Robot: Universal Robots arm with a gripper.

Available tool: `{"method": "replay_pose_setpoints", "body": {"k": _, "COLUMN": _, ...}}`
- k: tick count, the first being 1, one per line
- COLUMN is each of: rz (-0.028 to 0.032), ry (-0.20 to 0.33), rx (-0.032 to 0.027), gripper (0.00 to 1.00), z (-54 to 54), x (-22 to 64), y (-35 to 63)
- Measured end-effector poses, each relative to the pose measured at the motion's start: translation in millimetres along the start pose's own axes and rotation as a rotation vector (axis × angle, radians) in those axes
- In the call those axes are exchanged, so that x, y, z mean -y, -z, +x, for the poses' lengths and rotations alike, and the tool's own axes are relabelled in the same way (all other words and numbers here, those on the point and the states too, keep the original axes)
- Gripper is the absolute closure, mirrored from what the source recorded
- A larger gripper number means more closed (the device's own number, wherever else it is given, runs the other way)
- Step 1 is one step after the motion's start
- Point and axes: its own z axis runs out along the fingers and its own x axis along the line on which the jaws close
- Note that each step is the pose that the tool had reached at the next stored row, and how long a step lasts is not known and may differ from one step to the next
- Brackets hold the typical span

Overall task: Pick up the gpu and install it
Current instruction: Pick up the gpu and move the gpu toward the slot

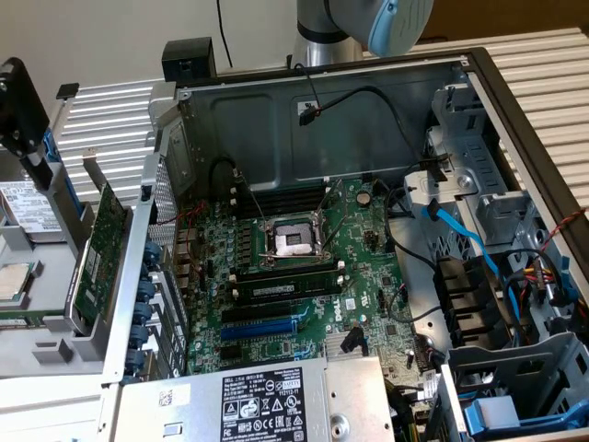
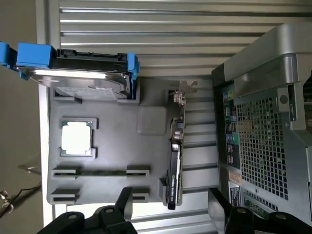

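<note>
gpu (image 1: 99,253) (image 2: 175,161): green card standing on its long edge in a slot of the grey tray, outside the computer case, at the exterior view's left. It has a black shroud on one face and a silver bracket at one end, and it is not yet installed.
pincer (image 2: 169,192): its two black fingers (image 2: 124,200) are apart and grip nothing. It hangs above the tray, with the gpu's thin edge seen in the gap between them and no contact showing.
tray (image 2: 117,165): grey holder on the ribbed desk (image 2: 170,34), just beside the case's perforated wall.
tray contents: a square processor chip (image 2: 76,137) lies flat in its recess, and a hard drive (image 2: 78,68) with blue rails sits at one end.
computer case (image 1: 322,120): open, with the green motherboard (image 1: 304,249) inside. A black memory stick (image 1: 285,285) is seated near the board's middle, with a blue expansion slot (image 1: 262,324) close by.
power supply (image 1: 267,401): silver box with a black label, along the case's near edge.
arm (image 1: 377,18): grey and blue joint at the top of the exterior view.
</note>
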Motion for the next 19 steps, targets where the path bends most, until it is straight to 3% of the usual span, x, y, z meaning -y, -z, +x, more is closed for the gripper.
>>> {"method": "replay_pose_setpoints", "body": {"k": 3, "rz": -0.0033, "ry": 0.000, "rx": 0.0103, "gripper": 0.28, "z": 0.3, "x": 1.6, "y": -3.0}}
{"method": "replay_pose_setpoints", "body": {"k": 11, "rz": -0.0353, "ry": -0.005, "rx": 0.0083, "gripper": 0.28, "z": -2.9, "x": 3.6, "y": -13.5}}
{"method": "replay_pose_setpoints", "body": {"k": 19, "rz": -0.0507, "ry": -0.007, "rx": 0.0075, "gripper": 0.28, "z": -1.8, "x": 13.2, "y": -27.6}}
